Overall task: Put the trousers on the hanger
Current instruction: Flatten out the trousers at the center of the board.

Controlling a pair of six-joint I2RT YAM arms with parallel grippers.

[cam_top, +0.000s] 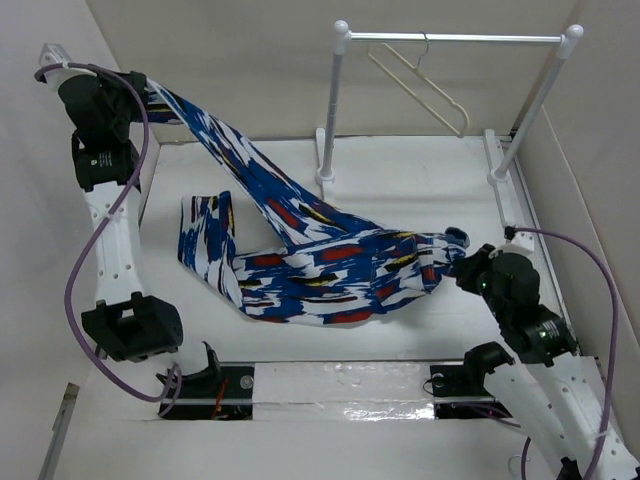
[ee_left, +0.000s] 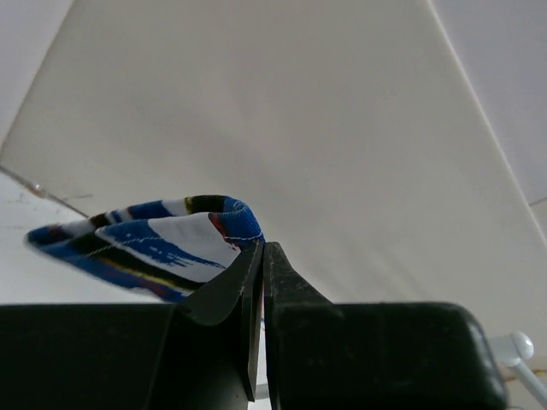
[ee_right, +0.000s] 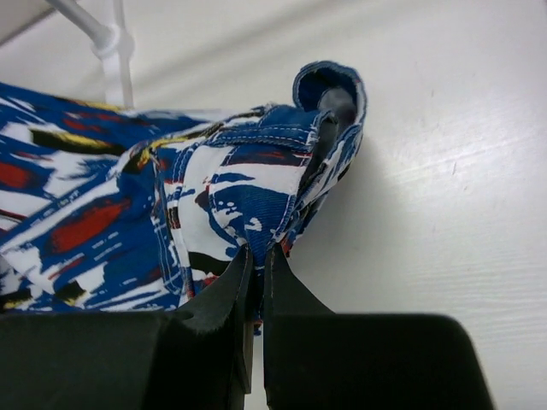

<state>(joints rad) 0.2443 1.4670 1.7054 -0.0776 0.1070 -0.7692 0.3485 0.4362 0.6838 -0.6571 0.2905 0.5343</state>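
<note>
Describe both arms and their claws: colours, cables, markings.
Both look alike. The left arm and right arm have white links dotted with small holes, joined by chunky black joints. A purple cable loops along the left one, a matching cable along the right. The left claw and right claw have plain black fingers tapering to thin tips.

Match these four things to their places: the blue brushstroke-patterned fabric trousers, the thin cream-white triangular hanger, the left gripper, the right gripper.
1 blue patterned fabric trousers
2 thin cream-white triangular hanger
3 left gripper
4 right gripper

A hooked on the white rail
B shut on cloth, raised far left
C shut on cloth, low at right
D strung between both arms, partly on the table

Pairs: 1-D, 2-A, 3-B, 4-C
</note>
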